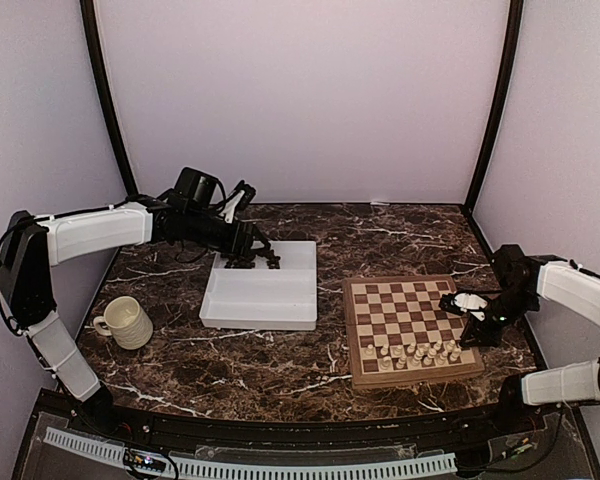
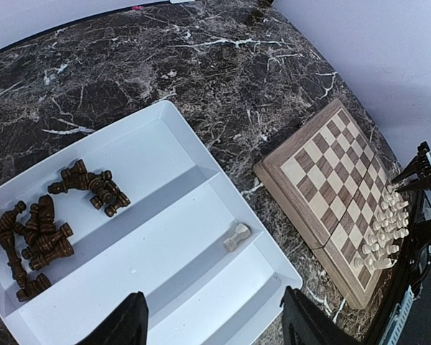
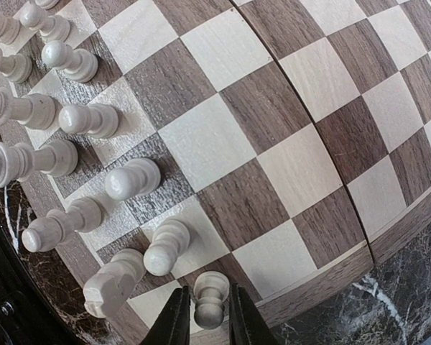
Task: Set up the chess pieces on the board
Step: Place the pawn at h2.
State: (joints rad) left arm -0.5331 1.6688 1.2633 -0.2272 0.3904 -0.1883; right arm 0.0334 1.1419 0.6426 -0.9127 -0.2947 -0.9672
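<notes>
The board (image 1: pixel 400 300) lies right of centre; it also shows in the left wrist view (image 2: pixel 323 165). Cream chess pieces (image 1: pixel 410 352) stand in its two near rows. My right gripper (image 1: pixel 460 335) is at the right end of those rows. In the right wrist view its fingers (image 3: pixel 178 320) closely flank a cream pawn (image 3: pixel 210 298) standing on a dark square near the board's corner. My left gripper (image 2: pixel 215 323) is open and empty above the white tray (image 2: pixel 165 165). Dark brown pieces (image 2: pixel 50 223) lie heaped in the tray's far compartment. One cream piece (image 2: pixel 237 236) lies in its middle groove.
A cream ribbed mug (image 1: pixel 127 322) stands at the near left on the dark marble table. The white tray (image 1: pixel 260 300) sits left of the board with a narrow gap between them. Walls enclose the table on three sides.
</notes>
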